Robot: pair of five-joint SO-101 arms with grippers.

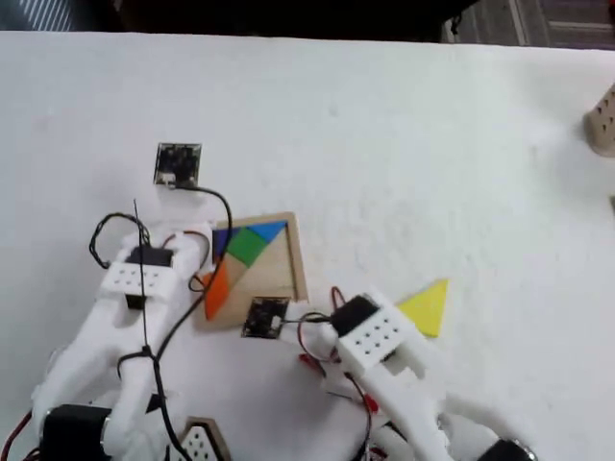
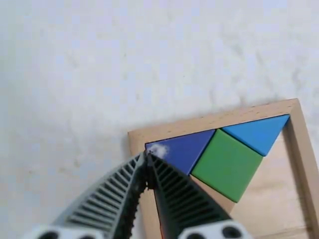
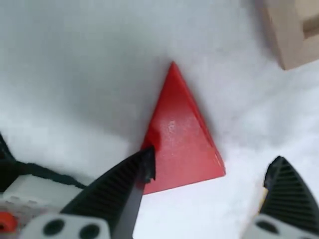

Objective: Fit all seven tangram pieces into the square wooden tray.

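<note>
The square wooden tray [image 1: 293, 254] [image 2: 209, 122] lies at mid-table. It holds a dark blue piece [image 2: 182, 149], a green square [image 2: 227, 164] [image 1: 246, 247], a light blue triangle [image 2: 256, 132] and an orange triangle [image 1: 217, 286]. My left gripper [image 2: 147, 157] is shut, its tips at the dark blue piece's corner by the tray's corner. A red triangle [image 3: 182, 137] lies flat on the table between the fingers of my open right gripper [image 3: 214, 172]; one fingertip [image 3: 147, 162] touches its edge. A yellow triangle [image 1: 428, 307] lies on the table beside the right arm.
Two small black boards [image 1: 178, 163] [image 1: 264, 318] with cables lie near the tray. A wooden object [image 1: 603, 120] stands at the table's far right edge. A tray corner [image 3: 294, 35] sits close beyond the red triangle.
</note>
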